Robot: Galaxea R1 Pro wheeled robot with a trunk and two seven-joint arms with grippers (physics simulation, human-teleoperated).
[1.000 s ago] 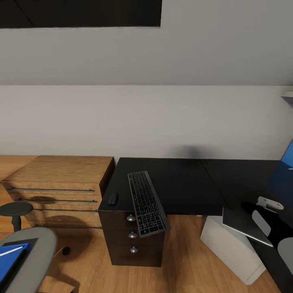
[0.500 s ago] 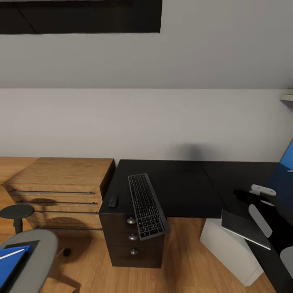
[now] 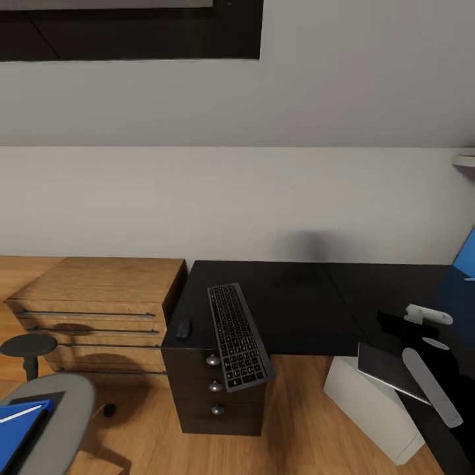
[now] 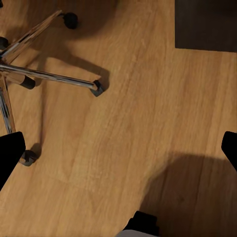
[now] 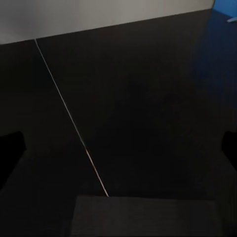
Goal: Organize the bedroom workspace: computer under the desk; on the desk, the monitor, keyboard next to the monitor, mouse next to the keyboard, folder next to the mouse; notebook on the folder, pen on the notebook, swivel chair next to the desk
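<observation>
Chair (image 3: 56, 412): grey seat cut off at the lower left corner of the head view; chrome legs and castors (image 4: 49, 79) spread over the wood floor (image 4: 148, 123) under the left wrist camera.
Folder (image 3: 16, 429): blue, lying on the chair seat, partly cut off by the picture edge.
Chair armrest: round and dark, in front of the wooden dresser.
Dresser (image 3: 99, 310): wooden, against the wall, just left of the desk.
Mouse (image 3: 183, 328): small and dark, on the desk's left end, just left of the keyboard.
Keyboard (image 3: 239, 335): on the desk over the drawer unit, set crosswise, near end overhanging the front edge.
Desk (image 3: 297, 303): black, against the wall, turning a corner at the right; a seam line crosses the top (image 5: 123, 98) in the right wrist view.
Computer (image 3: 373, 409): white box on the floor under the desk, partly hidden by the notebook and the arm.
Notebook (image 3: 389, 371): dark cover, pale edge, lying on the desk and jutting over its edge above the computer, near the desk corner.
Right gripper (image 3: 422, 330): open near the notebook's far edge; fingertips hard to make out against the black desk.
Left gripper (image 4: 118, 148): fingers wide apart over bare floor, holding nothing.
Blue patch (image 3: 467, 254): at the right edge, cut off, too little visible to name.
</observation>
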